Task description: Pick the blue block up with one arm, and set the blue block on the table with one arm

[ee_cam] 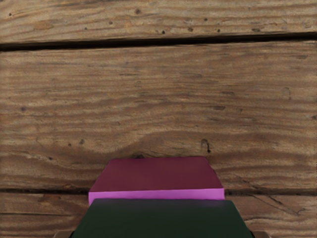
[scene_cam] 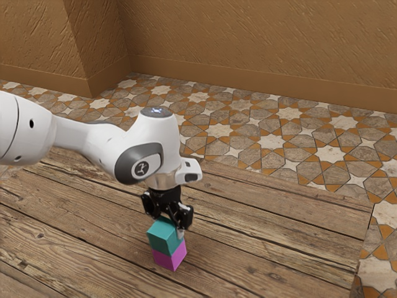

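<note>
Found arm (scene_cam: 90,133) cut off by exterior view's left edge. Noted one finger of gripper (scene_cam: 168,226) hidden there, seemingly by blue block (scene_cam: 164,238). Recorded blue block cut off by wrist view's lower edge, partly hiding purple block (ee_cam: 157,175).

Glossy white rounded arm (scene_cam: 80,135), dark round screw holes (scene_cam: 31,123), dark grey band (scene_cam: 126,172) around a pale disc (scene_cam: 142,168) with dark logo, grey cap (scene_cam: 156,112) with bluish-white marking, silvery wrist collar (scene_cam: 164,180), angular black two-finger gripper (scene_cam: 167,225).
</note>
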